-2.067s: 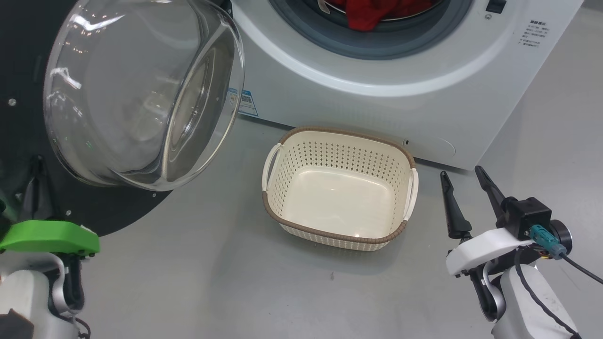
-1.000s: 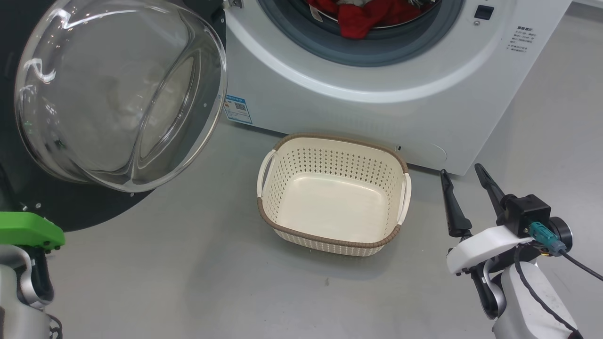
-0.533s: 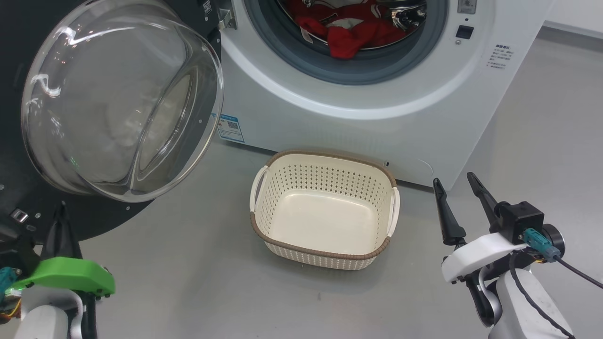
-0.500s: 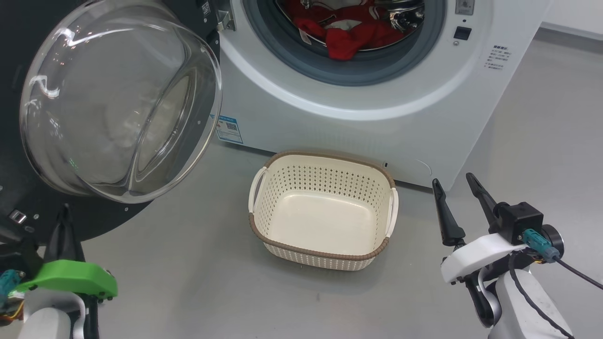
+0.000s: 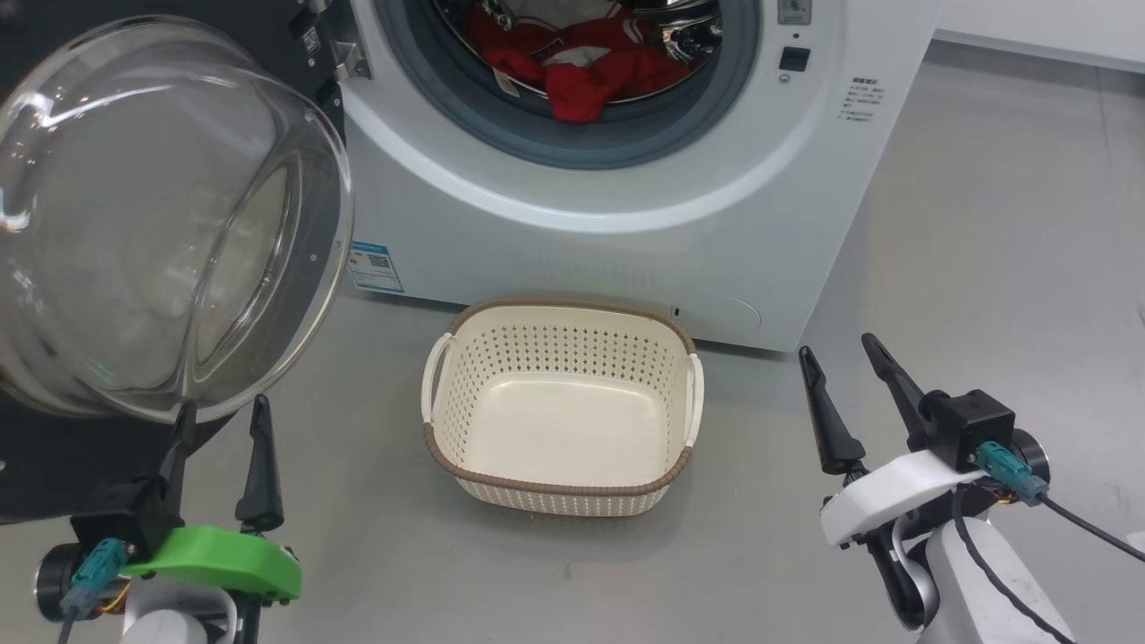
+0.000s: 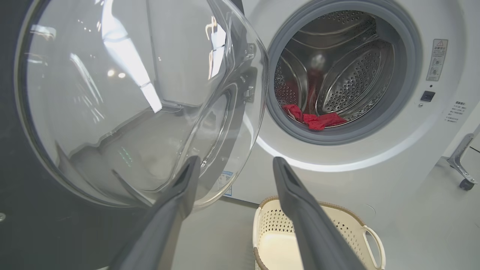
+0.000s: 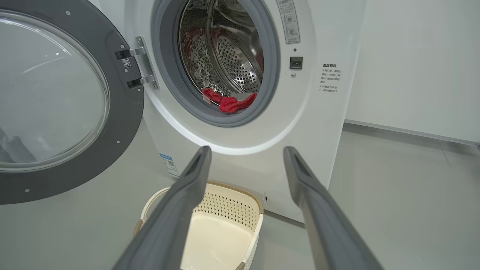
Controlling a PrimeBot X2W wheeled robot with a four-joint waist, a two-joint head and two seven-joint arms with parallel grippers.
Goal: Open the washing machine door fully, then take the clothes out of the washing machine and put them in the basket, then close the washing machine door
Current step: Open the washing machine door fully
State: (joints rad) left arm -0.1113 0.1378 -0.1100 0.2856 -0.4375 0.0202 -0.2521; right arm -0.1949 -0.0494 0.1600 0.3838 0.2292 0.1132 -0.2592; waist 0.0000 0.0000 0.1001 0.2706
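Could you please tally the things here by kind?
White front-loading washing machine: 1
Round black-rimmed glass washing machine door: 1
Heap of red clothes: 1
Cream perforated plastic basket: 1
Dark two-fingered end effectors (left end effector, right end effector): 2
Total: 6

White across the washing machine (image 5: 626,250), with a grey ring at its gasket (image 5: 501,134) and a small blue label (image 5: 376,266) low on the front. Shines silver in the drum (image 6: 352,75), dotted with rows of tiny holes. Bright red in the clothes (image 5: 590,85), with a streak of white. Glossy black round the washing machine door (image 7: 127,112), clear at its glass bowl (image 5: 134,224). Cream on the basket (image 5: 564,496), patterned with small perforations, rimmed in woven brown, white at the handles (image 5: 430,380). Dull grey over the floor (image 5: 984,224). Dark fingers on the left hand (image 5: 224,404) above a green mount (image 5: 215,559); same dark on the right hand (image 5: 835,344), white at its mount (image 5: 886,501).
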